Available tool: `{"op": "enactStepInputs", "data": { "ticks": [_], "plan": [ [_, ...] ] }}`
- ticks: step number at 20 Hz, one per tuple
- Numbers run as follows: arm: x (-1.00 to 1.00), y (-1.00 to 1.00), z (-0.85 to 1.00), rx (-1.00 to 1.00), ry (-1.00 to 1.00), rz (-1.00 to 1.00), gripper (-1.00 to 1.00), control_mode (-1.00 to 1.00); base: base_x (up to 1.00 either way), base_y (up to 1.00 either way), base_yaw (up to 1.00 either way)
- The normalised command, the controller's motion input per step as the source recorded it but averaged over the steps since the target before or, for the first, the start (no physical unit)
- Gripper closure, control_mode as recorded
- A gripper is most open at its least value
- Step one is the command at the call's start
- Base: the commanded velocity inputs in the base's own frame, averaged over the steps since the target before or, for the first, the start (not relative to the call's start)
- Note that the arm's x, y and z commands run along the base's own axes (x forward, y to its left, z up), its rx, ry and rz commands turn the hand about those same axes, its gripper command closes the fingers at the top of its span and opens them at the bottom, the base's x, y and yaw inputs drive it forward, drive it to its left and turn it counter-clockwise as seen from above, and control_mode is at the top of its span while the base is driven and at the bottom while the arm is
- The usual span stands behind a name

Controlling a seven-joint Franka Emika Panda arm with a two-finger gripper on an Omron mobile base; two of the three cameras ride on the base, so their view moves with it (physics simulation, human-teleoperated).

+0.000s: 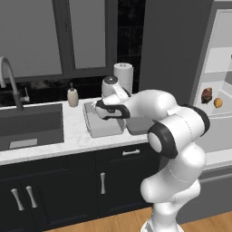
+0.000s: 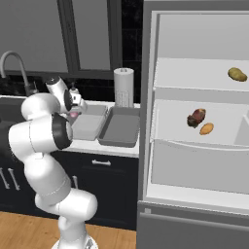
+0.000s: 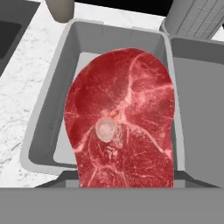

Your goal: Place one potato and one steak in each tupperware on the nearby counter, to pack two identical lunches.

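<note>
My gripper (image 1: 98,109) hangs over the left grey tupperware (image 1: 103,128), shut on a raw red steak (image 3: 122,122). In the hand view the steak hides my fingertips and most of that tupperware's (image 3: 43,113) floor. The second tupperware (image 3: 201,109) sits right beside it on the white marbled counter (image 1: 74,133). In the open fridge, a second steak (image 2: 196,117) and an orange-brown potato (image 2: 206,128) lie on the middle shelf. Another potato (image 2: 237,74) rests on the shelf above.
A dark sink (image 1: 27,124) with a curved tap (image 1: 9,77) lies left of the tupperware. A soap bottle (image 1: 72,96) and a paper towel roll (image 1: 123,74) stand at the back of the counter. The open fridge stands to the right.
</note>
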Motion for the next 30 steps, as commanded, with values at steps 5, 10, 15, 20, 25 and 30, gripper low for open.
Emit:
{"op": "enactStepInputs", "data": {
  "ticks": [5,10,15,20,25,30],
  "plan": [
    [0.33,0.01,-0.09,0.0,0.0,-0.07,-1.0,-1.0,0.0,0.0,0.0],
    [0.31,-0.37,0.0,0.0,0.0,-0.07,-1.0,-1.0,0.0,0.0,0.0],
    [0.23,-0.1,0.03,0.02,-0.01,-0.04,-1.0,-1.0,0.0,0.0,0.0],
    [-0.87,0.0,0.24,0.14,-0.05,0.0,-1.0,-1.0,0.0,0.0,0.0],
    [-1.0,-0.08,0.2,0.15,-0.03,0.0,-1.0,-1.0,0.0,0.0,0.0],
    [-1.0,-0.17,0.03,0.04,-0.03,0.0,-1.0,-1.0,0.0,0.0,0.0]
  ]
}}
